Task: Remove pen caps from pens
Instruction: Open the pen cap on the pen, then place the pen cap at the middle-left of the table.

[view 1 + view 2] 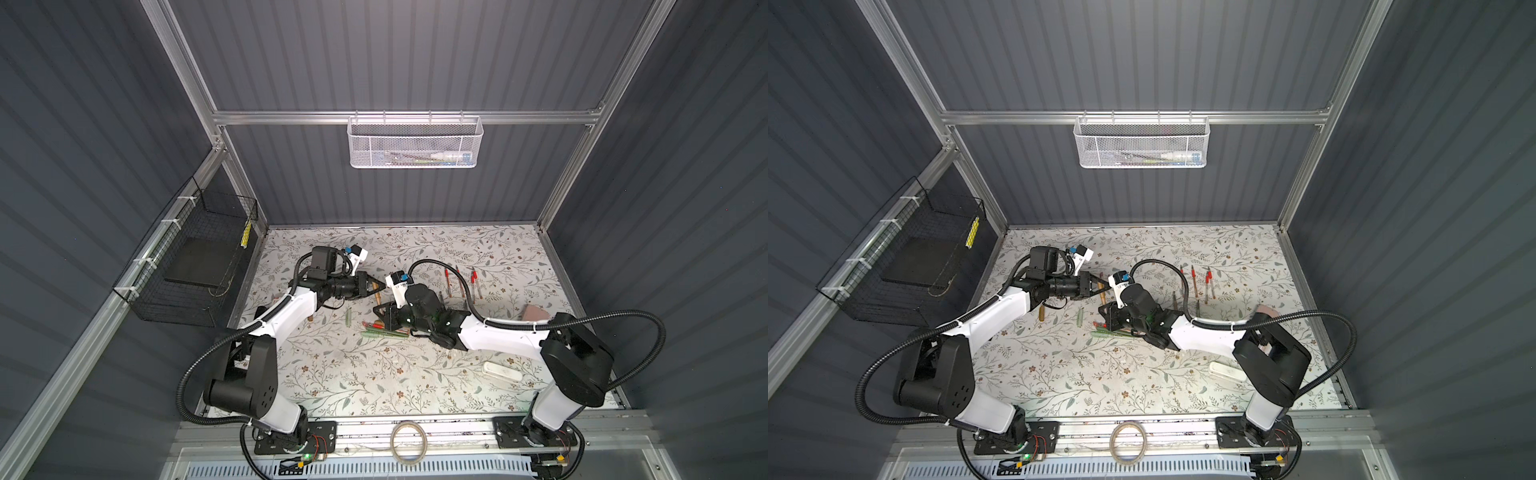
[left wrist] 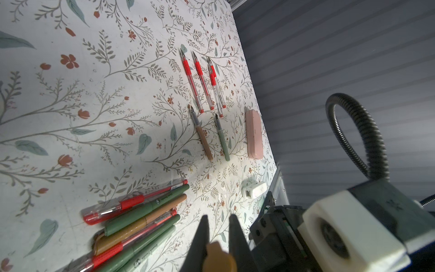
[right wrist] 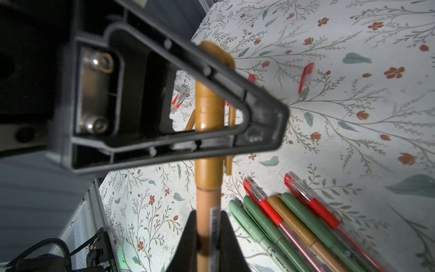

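A mustard-brown pen (image 3: 207, 202) hangs above the mat between both grippers. My right gripper (image 3: 208, 226) is shut on its lighter barrel. My left gripper (image 2: 219, 235) is shut on its darker cap (image 3: 208, 131), which sits against the barrel with no gap showing. In both top views the two grippers meet tip to tip, left (image 1: 377, 286) and right (image 1: 379, 309). A pile of capped pens (image 1: 386, 330) lies just below them. Uncapped red-gripped pens (image 2: 197, 77) and two thicker uncapped pens (image 2: 203, 139) lie further right.
Loose caps lie on the mat: a green one (image 1: 349, 313), a brown one (image 1: 1041, 312) and a red one (image 3: 306, 75). A pink case (image 1: 536, 311) and a white case (image 1: 503, 371) sit right. A tape roll (image 1: 409, 440) lies on the front rail.
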You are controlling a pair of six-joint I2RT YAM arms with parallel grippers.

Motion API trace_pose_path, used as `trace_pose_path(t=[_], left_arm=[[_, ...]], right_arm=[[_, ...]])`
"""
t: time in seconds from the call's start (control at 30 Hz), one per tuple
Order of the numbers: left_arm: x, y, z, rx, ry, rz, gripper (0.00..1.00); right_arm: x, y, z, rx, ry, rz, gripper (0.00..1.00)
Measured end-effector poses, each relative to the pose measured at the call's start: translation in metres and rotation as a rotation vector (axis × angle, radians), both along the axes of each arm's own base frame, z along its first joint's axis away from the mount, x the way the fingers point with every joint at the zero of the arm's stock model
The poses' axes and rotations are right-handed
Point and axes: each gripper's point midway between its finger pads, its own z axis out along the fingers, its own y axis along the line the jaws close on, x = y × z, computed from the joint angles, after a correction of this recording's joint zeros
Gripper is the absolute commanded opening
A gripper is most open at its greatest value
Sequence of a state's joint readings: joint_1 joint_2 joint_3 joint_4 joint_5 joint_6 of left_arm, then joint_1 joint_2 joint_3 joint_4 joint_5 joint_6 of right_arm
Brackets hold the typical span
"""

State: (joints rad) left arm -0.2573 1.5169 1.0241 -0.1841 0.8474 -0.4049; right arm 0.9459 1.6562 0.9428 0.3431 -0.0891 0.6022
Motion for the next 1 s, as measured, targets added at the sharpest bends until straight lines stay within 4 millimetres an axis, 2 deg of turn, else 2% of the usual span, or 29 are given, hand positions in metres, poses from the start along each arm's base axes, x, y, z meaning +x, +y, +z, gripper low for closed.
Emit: trace_pose_path(t=[0.2,0.47,0.5,0.53,0.6,0.7,0.73,0.8,0.87,1.0], left_arm=[[-0.004,0.007,0.01,0.005,0.005,0.001,0.0],[0.0,0.011,0.024,0.041,0.02,0.007,0.0],[0.008,0.015,0.026,0.068,-0.014,0.032,0.0],[0.028,0.03,0.032,0.107,-0.076,0.096,0.0],[0.074,0.081,0.049,0.171,-0.183,0.279,0.0],[0.115,0.151,0.066,0.233,-0.238,0.51,0.0],[0.12,0.161,0.069,0.232,-0.233,0.547,0.0],[0.131,0.167,0.071,0.212,-0.211,0.586,0.0],[0.135,0.164,0.066,0.201,-0.189,0.584,0.0],[0.125,0.162,0.058,0.247,-0.194,0.565,0.0]], right_arm=[[-0.004,0.003,0.008,0.037,-0.023,0.013,0.0],[-0.004,0.002,0.02,0.091,-0.06,0.014,0.0],[-0.009,-0.001,0.016,0.079,-0.044,0.025,0.0],[-0.016,-0.007,0.003,0.045,-0.015,0.029,0.0],[-0.033,-0.026,-0.039,-0.066,0.077,0.029,0.0],[-0.047,-0.049,-0.081,-0.183,0.162,0.015,0.0],[-0.049,-0.053,-0.085,-0.195,0.171,0.01,0.0],[-0.05,-0.056,-0.089,-0.212,0.176,0.004,0.0],[-0.049,-0.058,-0.084,-0.214,0.167,-0.006,0.0],[-0.043,-0.067,-0.052,-0.177,0.105,-0.054,0.0]])
